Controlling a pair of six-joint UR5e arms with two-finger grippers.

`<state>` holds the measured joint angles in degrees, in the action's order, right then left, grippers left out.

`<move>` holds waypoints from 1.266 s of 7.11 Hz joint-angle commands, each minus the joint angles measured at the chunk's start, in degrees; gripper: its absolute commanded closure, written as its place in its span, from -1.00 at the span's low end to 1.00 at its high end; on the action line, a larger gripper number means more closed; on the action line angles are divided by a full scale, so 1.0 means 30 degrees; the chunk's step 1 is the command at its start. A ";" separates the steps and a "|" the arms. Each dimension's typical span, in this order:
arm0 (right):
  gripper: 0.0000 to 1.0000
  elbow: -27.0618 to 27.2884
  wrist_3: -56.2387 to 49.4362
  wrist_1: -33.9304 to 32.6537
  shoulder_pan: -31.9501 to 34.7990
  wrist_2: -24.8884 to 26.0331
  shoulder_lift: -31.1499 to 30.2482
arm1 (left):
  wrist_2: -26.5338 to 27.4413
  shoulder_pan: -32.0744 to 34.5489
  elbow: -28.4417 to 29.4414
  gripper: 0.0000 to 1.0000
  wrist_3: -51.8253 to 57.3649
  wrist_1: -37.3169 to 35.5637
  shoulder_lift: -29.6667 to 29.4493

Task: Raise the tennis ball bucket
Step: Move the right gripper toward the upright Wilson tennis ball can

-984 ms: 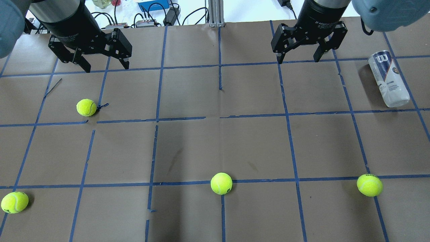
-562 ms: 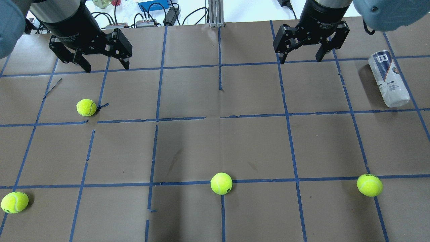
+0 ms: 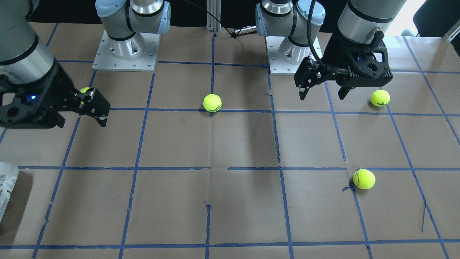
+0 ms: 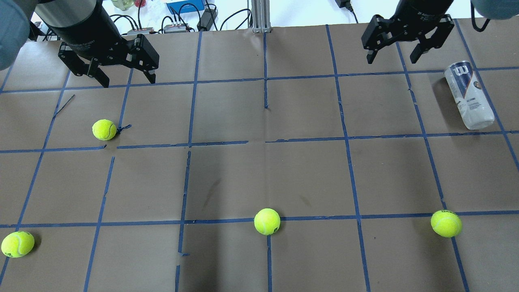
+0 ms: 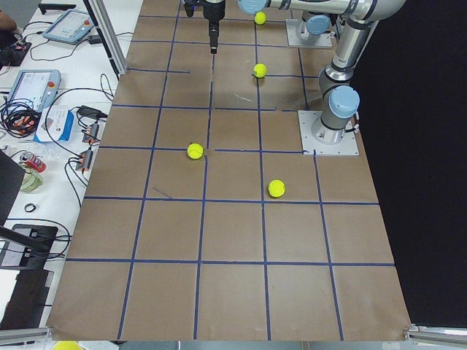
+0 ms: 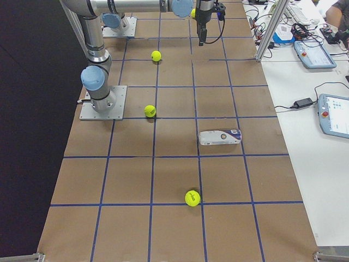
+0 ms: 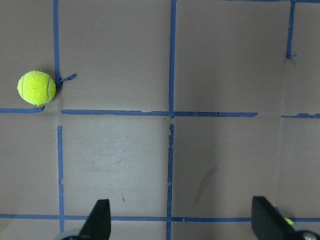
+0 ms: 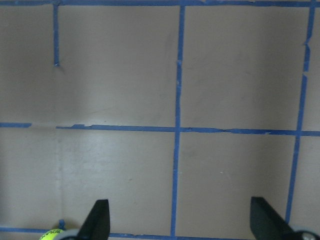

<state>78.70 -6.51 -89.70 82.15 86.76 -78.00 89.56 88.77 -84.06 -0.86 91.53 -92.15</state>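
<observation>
Though a tennis ball point(image 4: 446, 223) sits nearest, the tennis ball bucket point(image 4: 469, 95) lies on its side farther out; beyond it, leftward and apart, the right gripper point(image 4: 391, 61) hangs spread wide, empty. The left gripper point(image 4: 128, 82) hangs likewise.

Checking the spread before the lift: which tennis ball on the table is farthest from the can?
The ball at the robot's far left; all others sit further right, toward the can.
</observation>
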 commanded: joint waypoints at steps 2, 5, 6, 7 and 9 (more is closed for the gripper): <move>-1.00 -0.1708 -0.3215 -0.4240 -0.3937 0.0402 0.5269 | -0.0030 -0.0029 0.0012 -1.00 0.0022 -0.0013 0.0015; -1.00 -0.1798 -0.6988 -0.8698 -0.5551 0.1985 0.8468 | -0.0001 -0.0029 0.0041 -1.00 0.0022 -0.0013 0.0015; -1.00 -0.1769 -0.7927 -0.8918 -0.6281 0.1988 0.8828 | -0.0001 -0.0029 0.0013 -1.00 0.0022 -0.0013 0.0044; -1.00 -0.1740 -0.9038 -0.8949 -0.6521 0.1959 0.8919 | -0.0001 -0.0029 0.0012 -1.00 0.0022 -0.0013 0.0015; -1.00 -0.1535 -1.0791 -0.9327 -0.6582 0.2220 0.9153 | -0.0001 -0.0029 0.0013 -1.00 0.0022 -0.0013 0.0015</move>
<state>73.76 -34.56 -116.74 62.64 92.86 -51.03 89.56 88.68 -83.99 -0.79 91.49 -92.10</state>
